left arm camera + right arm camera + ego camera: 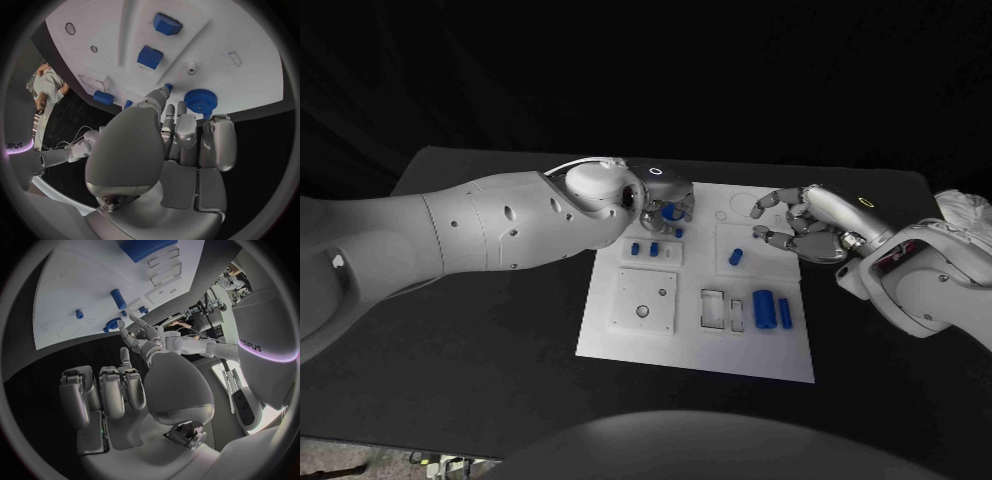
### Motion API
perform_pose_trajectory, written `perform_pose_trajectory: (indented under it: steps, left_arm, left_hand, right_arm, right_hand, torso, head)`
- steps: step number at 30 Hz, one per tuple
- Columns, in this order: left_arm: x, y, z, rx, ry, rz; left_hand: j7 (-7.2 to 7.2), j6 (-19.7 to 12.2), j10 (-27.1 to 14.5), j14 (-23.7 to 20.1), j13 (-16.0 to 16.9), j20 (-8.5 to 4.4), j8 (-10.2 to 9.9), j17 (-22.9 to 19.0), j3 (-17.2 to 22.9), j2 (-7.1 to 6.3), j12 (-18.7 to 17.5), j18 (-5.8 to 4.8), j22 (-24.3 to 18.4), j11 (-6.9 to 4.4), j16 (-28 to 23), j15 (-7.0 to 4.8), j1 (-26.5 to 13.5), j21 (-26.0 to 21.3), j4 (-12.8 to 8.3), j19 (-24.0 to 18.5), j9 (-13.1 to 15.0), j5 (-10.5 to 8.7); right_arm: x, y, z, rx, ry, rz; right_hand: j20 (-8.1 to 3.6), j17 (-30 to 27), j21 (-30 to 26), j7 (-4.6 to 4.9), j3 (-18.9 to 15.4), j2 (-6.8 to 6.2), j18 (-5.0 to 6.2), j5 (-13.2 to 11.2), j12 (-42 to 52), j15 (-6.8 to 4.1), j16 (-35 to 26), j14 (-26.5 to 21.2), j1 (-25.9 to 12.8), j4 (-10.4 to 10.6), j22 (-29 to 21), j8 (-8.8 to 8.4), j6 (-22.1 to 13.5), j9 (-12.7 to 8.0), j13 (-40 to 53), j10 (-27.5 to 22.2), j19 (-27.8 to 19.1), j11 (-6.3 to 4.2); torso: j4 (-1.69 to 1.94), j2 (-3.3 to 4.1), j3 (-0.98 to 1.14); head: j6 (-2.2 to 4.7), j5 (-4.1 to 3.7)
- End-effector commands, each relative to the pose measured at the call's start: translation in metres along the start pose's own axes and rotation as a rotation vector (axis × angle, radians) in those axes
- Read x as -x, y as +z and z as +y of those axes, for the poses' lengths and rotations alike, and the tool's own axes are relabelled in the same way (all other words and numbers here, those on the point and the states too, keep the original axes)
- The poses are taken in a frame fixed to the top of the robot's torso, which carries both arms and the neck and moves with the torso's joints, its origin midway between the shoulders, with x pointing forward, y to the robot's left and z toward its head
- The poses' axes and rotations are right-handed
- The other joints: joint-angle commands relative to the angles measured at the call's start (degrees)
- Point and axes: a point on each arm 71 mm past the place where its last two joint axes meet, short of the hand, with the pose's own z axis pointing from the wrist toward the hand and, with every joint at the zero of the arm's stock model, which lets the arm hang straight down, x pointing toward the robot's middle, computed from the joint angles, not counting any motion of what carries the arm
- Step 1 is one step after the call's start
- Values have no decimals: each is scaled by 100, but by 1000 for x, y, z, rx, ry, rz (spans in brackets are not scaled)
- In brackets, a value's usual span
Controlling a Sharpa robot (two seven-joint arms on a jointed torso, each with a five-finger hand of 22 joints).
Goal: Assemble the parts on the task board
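On the black table [473,380], the task board [661,335] carries blue parts, and at its far edge the left hand [653,200] reaches spread fingers, holding nothing, to the blue gear [200,101], while the right hand [805,228] hovers open over the board's right side near a small blue peg [736,257].

Two glossy white arms, silver hands (left hand [651,203], right hand [808,226]) with segmented fingers [110,390]

A black table [473,380] fills the middle and lower frame of the head view. The white task board [704,355] lies flat on it, centre frame, slightly right.
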Motion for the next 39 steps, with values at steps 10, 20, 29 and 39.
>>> perform_pose_trajectory:
  steps: [10, 20, 29, 39]
  left_arm:
    - [-2, 3, -4, -27, 5, 14]
    - [-4, 5, -8, -43, 0, 23]
    - [-6, 7, -11, -50, -1, 37]
    - [-11, 10, -13, -50, -5, 51]
  left_hand:
    - [7, 52, 8, -81, 29, -4, 34, -56, 174, 29, 60, -53, 1159, -60, 11, -31, 117, -56, -59, 165, -11, 110]
    - [5, 104, 49, -138, 43, -18, 62, -159, 241, 24, 95, -40, 1141, -86, -31, -41, 133, -116, -92, 137, -11, 57]
    - [61, 248, 77, -209, 51, -39, 146, -263, 333, 30, 120, -31, 1131, -124, -68, -60, 142, -158, -141, 111, 11, 36]
    - [113, 311, 16, -243, 2, -51, 199, -313, 467, 16, 51, -29, 1128, -116, -71, -52, 173, -176, -222, 98, 19, 84]
  right_arm:
    - [-2, 0, -1, -5, 4, 22]
    - [-3, 0, -2, -11, 4, 26]
    - [-3, 0, -2, -14, 4, 28]
    - [-3, -1, -2, -21, 6, 36]
  right_hand:
    - [-33, 1507, -61, 0, 6, 17, -50, 42, 1, -37, 20, 618, 28, 26, 1469, 21, 34, -8, 1506, 591, 503, -31]
    - [-32, 1507, -70, -1, 8, 16, -47, 52, 1, -37, 20, 618, 32, 26, 1465, 27, 46, -8, 1506, 591, 495, -30]
    - [-32, 1507, -78, -5, 11, 17, -45, 60, 1, -36, 20, 618, 39, 24, 1461, 37, 68, -6, 1506, 591, 487, -32]
    - [-37, 1507, -88, -39, 19, 18, -41, 76, 1, -50, 20, 618, 69, 13, 1457, 99, 192, 6, 1506, 591, 477, -55]
  torso:
    - [4, -4, 6]
    - [7, -4, 7]
    - [1, -2, 6]
    - [2, -2, 0]
  head:
    - [0, 2]
    - [0, 17]
    - [0, 67]
    - [0, 51]
